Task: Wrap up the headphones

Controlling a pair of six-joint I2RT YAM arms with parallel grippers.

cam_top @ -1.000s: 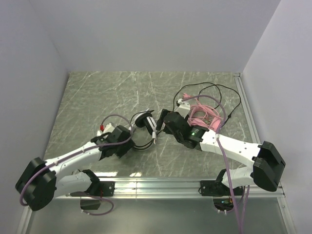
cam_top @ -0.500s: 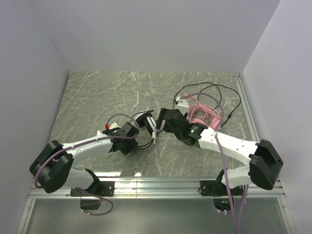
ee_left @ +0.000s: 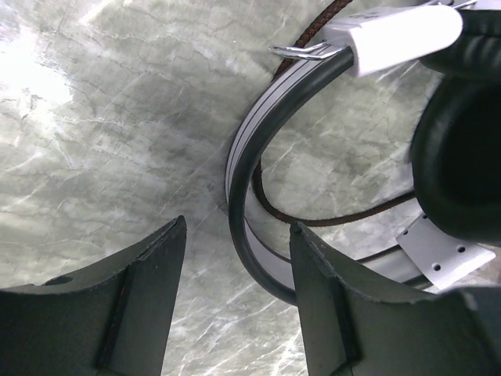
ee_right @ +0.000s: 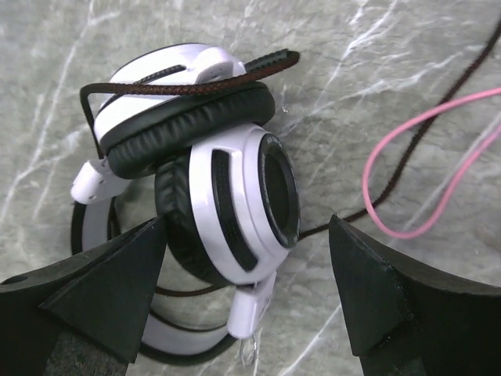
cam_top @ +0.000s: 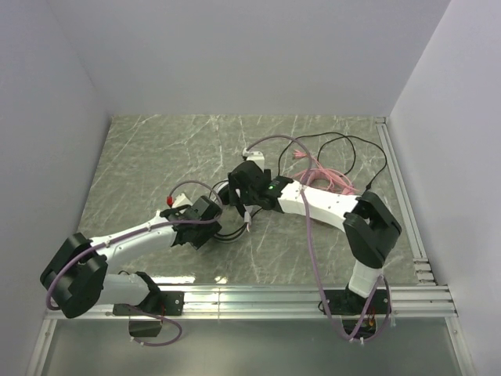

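Note:
The black-and-white headphones lie folded mid-table, ear cups stacked, and their black cable is draped over the upper cup. My right gripper is open wide, its fingers on either side of the lower cup without touching it. My left gripper is open too, low over the table; the headband curves in just beside its right finger. A tangled pink cable sits at the back right, with no gripper on it.
The black cable loops loosely across the back right of the table. A strand of pink cable lies right of the ear cups. My right arm folds over the right half. White walls surround the table.
My right arm has swung left and folded at the elbow, bringing its gripper over the ear cups and covering part of the pink cable. My left gripper has moved only slightly closer to the headband.

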